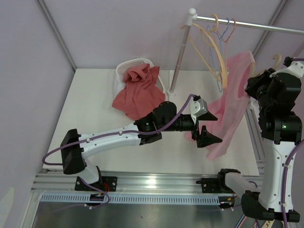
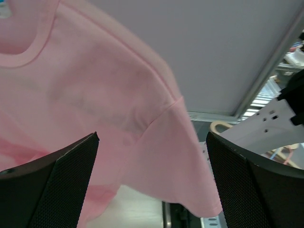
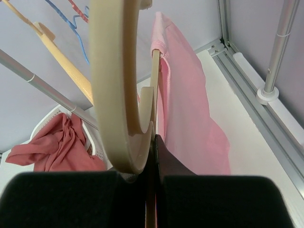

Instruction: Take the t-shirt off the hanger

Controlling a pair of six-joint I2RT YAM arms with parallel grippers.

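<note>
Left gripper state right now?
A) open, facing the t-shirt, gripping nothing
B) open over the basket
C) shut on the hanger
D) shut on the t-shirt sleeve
A: the left gripper has its jaws wide apart, and the pink t-shirt hangs just beyond them, ungripped. It is the right gripper that is shut on the hanger.

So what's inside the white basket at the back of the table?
A crumpled red garment, spilling out of the basket onto the table. Anything underneath it is covered.
</note>
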